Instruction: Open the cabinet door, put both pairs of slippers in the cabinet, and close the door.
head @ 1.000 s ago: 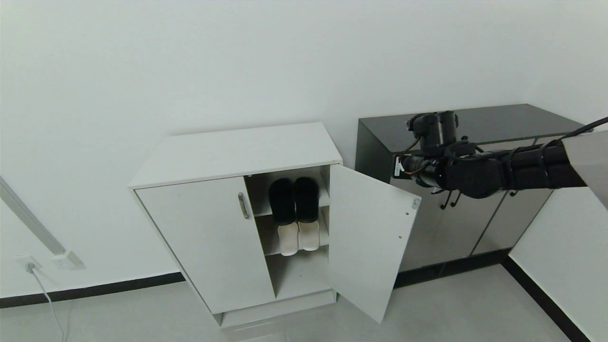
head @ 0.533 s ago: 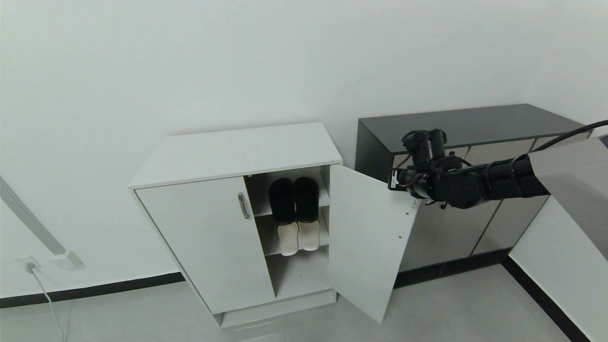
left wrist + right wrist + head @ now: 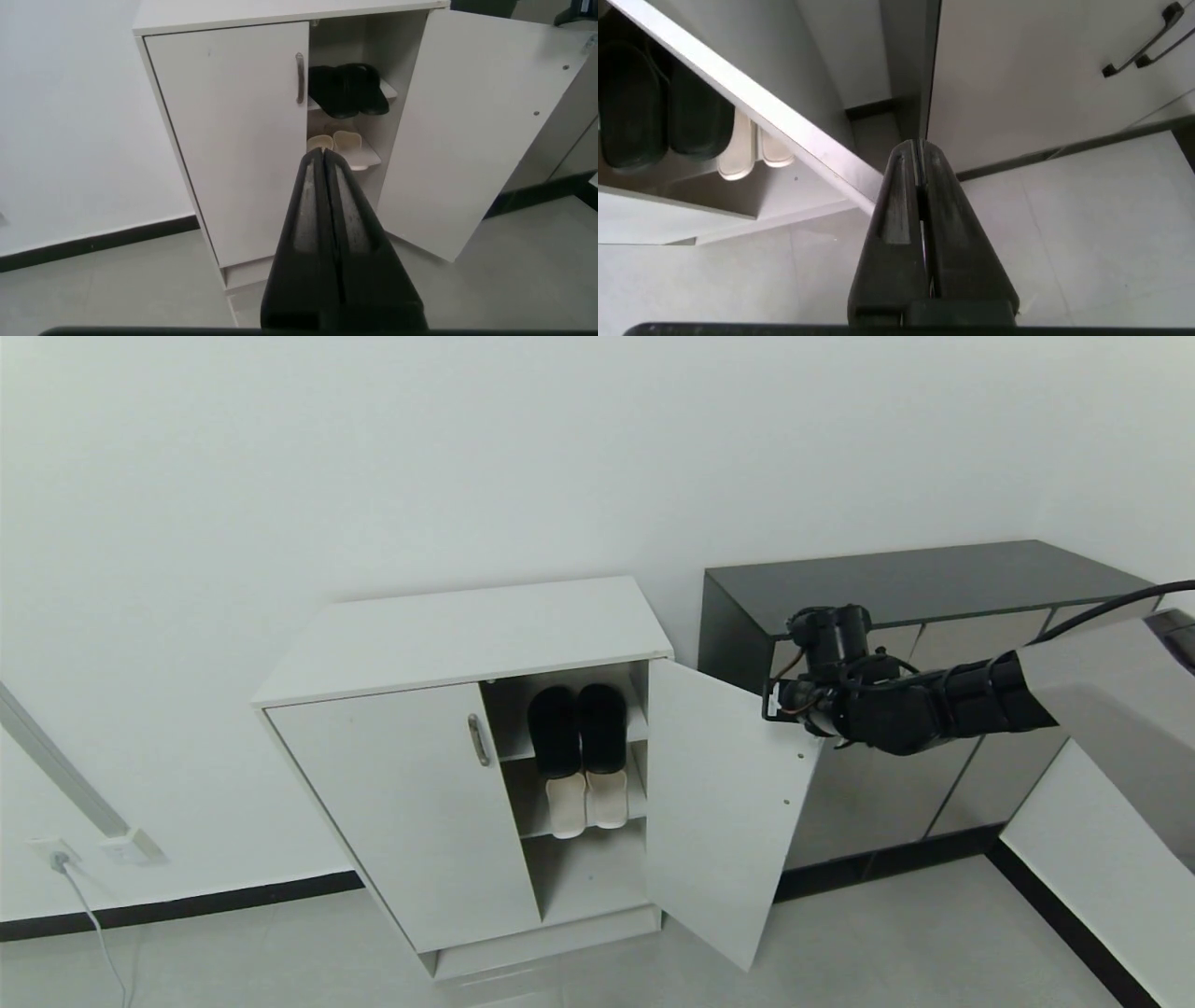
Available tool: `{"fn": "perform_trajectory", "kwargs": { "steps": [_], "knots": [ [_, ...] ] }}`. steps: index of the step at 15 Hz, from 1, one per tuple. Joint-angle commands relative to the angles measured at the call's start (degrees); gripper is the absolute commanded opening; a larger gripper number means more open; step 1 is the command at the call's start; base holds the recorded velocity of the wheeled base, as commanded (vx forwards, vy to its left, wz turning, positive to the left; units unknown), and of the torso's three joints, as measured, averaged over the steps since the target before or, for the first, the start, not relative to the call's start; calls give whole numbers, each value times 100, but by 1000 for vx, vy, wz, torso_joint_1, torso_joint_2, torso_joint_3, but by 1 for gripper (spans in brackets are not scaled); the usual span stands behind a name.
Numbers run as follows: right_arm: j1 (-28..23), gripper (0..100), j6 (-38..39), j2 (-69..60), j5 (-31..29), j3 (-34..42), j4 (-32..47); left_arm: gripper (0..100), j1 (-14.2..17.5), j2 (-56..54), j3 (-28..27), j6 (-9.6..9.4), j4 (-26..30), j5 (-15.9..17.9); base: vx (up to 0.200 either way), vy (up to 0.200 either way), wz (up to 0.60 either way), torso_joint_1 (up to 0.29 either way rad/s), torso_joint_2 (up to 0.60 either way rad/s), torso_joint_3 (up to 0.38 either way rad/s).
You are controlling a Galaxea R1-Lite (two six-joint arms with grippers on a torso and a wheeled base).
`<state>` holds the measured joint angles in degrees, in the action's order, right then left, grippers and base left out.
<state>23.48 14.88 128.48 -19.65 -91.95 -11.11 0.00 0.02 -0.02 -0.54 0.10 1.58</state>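
Observation:
The white cabinet (image 3: 467,635) stands with its right door (image 3: 719,803) swung open and its left door shut. A black pair of slippers (image 3: 579,723) lies on the upper shelf, and a pale pair (image 3: 586,801) on the shelf below. My right gripper (image 3: 775,700) is shut and sits at the outer face of the open door's top corner; I cannot tell if it touches. In the right wrist view the right gripper (image 3: 921,149) lies over the door's top edge (image 3: 766,107). My left gripper (image 3: 322,159) is shut, held low in front of the cabinet, empty.
A dark cabinet (image 3: 915,579) with grey doors stands right beside the white one, behind the open door. Its handles (image 3: 1148,42) are close to my right arm. A wall socket with a cable (image 3: 58,859) sits low at the left. Bare floor lies in front.
My right arm has dropped and moved left, bringing the gripper to the open door's top outer corner. The door and both pairs of slippers have stayed in place.

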Motion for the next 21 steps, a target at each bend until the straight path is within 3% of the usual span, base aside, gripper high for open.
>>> {"fn": "perform_trajectory", "kwargs": {
  "steps": [1, 5, 13, 21],
  "knots": [
    [34, 0, -3, -24, -4, 55, 3, 0, 0, 6, 2, 1, -1, 0, 0, 0, 0, 0, 0, 0],
    [245, 0, 6, -244, -4, 310, -6, 0, 0, 6, 2, 1, -1, 0, 0, 0, 0, 0, 0, 0],
    [1352, 0, 23, -1018, -4, 1118, -23, 0, 0, -2, 2, 1, -1, 0, 0, 0, 0, 0, 0, 0],
    [1097, 0, -38, -640, -4, 1408, -225, 0, 0, -2, 2, 10, -1, -9, 0, 0, 0, 0, 0, 0]
  ]
}}
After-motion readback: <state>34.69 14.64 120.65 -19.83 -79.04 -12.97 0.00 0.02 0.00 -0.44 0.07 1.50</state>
